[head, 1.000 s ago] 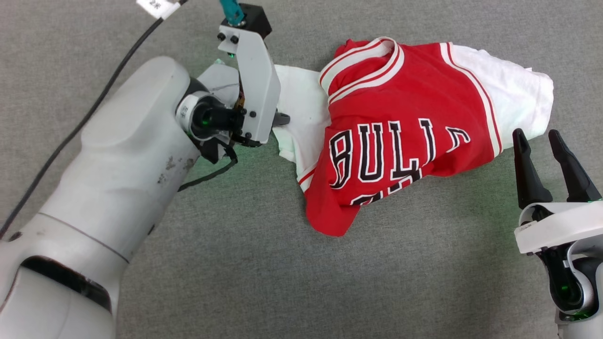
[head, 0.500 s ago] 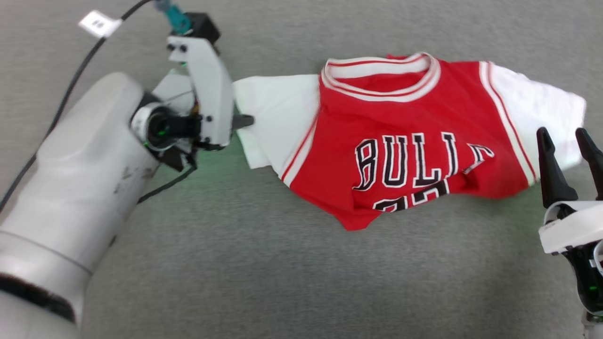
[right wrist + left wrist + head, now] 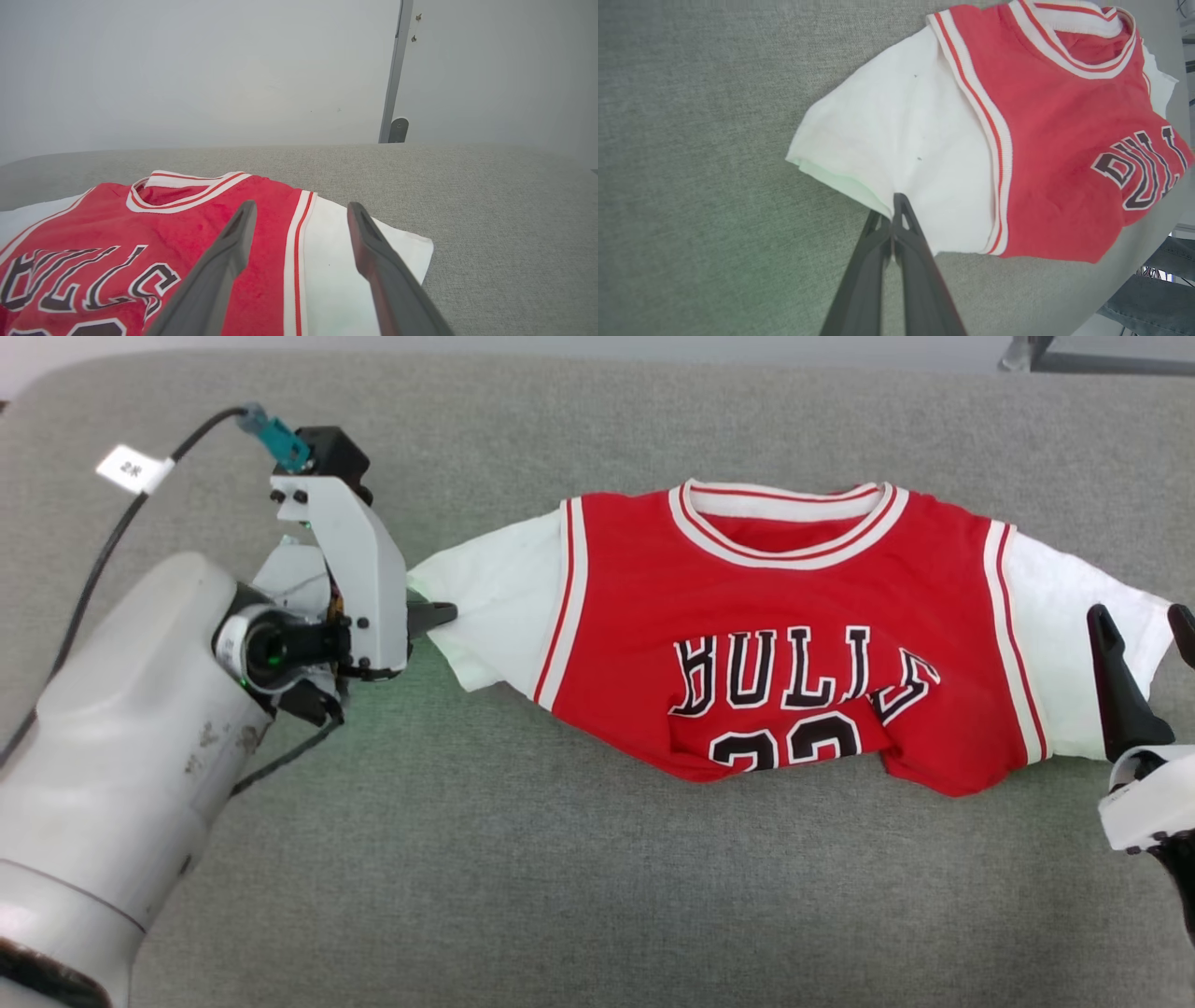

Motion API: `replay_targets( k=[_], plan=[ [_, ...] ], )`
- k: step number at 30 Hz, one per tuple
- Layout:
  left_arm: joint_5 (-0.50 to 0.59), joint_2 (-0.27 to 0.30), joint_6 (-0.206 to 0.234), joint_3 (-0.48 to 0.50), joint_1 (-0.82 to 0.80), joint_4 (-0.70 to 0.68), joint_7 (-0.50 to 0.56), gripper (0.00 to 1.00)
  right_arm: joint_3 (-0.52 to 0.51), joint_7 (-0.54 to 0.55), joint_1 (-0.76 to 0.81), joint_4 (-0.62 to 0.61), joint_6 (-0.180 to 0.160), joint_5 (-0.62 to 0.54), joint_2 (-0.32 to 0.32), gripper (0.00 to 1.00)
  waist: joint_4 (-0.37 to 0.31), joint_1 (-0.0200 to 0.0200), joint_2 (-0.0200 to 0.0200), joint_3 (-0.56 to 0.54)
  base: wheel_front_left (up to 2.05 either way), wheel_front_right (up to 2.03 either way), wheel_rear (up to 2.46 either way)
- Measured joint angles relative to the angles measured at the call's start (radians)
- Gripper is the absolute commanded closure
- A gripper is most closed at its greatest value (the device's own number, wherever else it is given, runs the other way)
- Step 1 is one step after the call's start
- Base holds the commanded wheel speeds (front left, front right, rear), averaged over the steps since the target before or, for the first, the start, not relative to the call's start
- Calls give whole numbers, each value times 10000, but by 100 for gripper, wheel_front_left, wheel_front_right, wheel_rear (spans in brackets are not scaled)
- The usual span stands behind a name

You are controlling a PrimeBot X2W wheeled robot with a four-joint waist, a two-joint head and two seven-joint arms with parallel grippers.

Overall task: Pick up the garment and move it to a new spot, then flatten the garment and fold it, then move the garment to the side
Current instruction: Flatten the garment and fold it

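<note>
The garment [image 3: 784,635], a red jersey with white sleeves, striped trim and black lettering, lies spread widthwise on the grey surface [image 3: 560,859], its lower hem bunched up. My left gripper [image 3: 439,614] is shut on the hem of the white sleeve at the garment's left end. In the left wrist view, the left gripper [image 3: 896,205] pinches that sleeve's edge, with the garment [image 3: 1041,140] stretching away beyond it. My right gripper [image 3: 1144,635] stands open at the other white sleeve. In the right wrist view, the right gripper [image 3: 301,210] hovers over the garment [image 3: 163,224] with nothing between its fingers.
A black cable with a white tag [image 3: 131,471] runs to the left wrist. The grey surface's far edge [image 3: 560,350] lies at the top of the head view, with a pale wall and a vertical rail [image 3: 395,70] behind. Blue denim [image 3: 1148,298] shows past the surface's edge.
The head camera has shifted. The garment has gone from crumpled to stretched out wide, its left sleeve drawn leftward in my left gripper. The right gripper stays open near the right sleeve.
</note>
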Motion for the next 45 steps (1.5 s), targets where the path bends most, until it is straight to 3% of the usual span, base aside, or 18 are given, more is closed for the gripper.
replay_targets(
  k=[1,2,7,13,16,22,26,30,33,40,45],
  plan=[
    [-19,2,0,12,55,-38,-148,23,-12,79,1,23,0,0,-65,0,18,0,0,-51,0,0,0],
    [-23,6,0,23,121,-90,-339,0,-8,157,5,67,0,0,-155,0,34,0,0,-102,0,0,0],
    [-163,173,0,284,675,-430,-1647,0,454,614,29,414,0,29,-577,0,106,0,0,-401,0,0,0],
    [792,648,0,397,1613,-940,-4951,0,755,1419,-306,1289,-4,12,-1344,0,411,0,0,-695,0,0,0],
    [1177,548,84,548,2333,-991,-6753,0,859,2259,-663,1893,-2,82,-1762,0,680,0,0,-792,0,0,0],
    [2581,414,825,167,3787,-1521,-9286,0,968,3885,-1859,3404,-2,571,-2941,0,1337,0,0,-886,0,0,0],
    [3407,270,1546,293,4521,-2385,-9718,0,1032,4445,-2748,4387,-2,700,-3659,0,1816,0,0,-816,0,0,0],
    [4589,146,2320,1425,5266,-3891,-9764,0,1296,5231,-3475,5225,-2,984,-4194,0,2259,0,0,-619,0,0,0],
    [5580,52,2663,2163,5985,-4953,-9787,0,1509,5820,-3930,5743,0,1164,-4491,0,2489,0,0,-341,0,0,0],
    [6746,-146,2800,3162,6856,-6264,-9787,0,2217,6874,-4293,6270,0,1724,-4945,0,2887,0,0,321,0,0,0],
    [6939,-284,2633,3666,6995,-6518,-9789,0,2518,6707,-4547,6282,0,1814,-5260,0,3004,0,0,681,0,0,0]
  ],
)
